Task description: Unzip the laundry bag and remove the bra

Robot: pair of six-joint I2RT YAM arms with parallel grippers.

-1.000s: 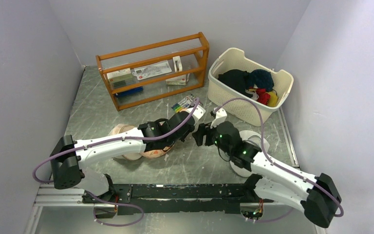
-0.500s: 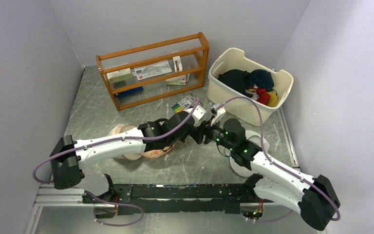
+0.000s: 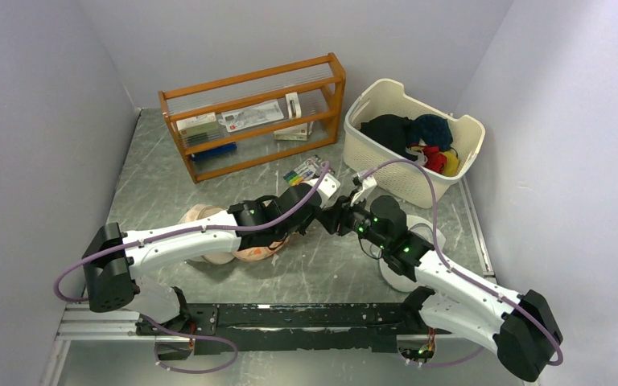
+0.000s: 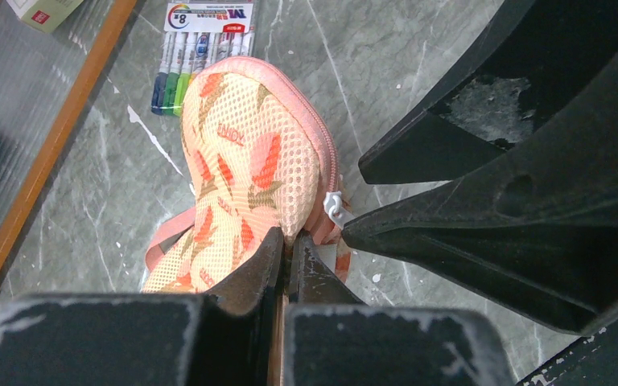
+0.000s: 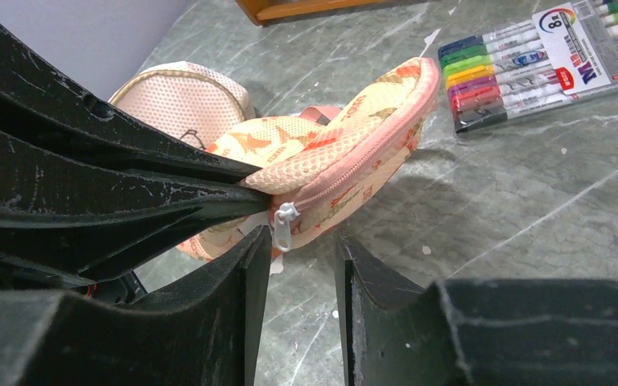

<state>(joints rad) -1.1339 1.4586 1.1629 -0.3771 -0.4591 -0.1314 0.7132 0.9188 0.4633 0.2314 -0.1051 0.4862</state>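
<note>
Your left gripper (image 4: 286, 249) pinches the laundry bag (image 4: 249, 161); your narrowly parted right gripper (image 5: 298, 249) must next seize the zip pull (image 5: 282, 225).

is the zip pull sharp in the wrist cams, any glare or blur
Right wrist view: zip pull sharp on the laundry bag, pen pack print legible, no glare. Left wrist view: bag mesh crisp, left gripper dark in the foreground. Top view: even light, soft shadows, pull too small to make out.
</note>
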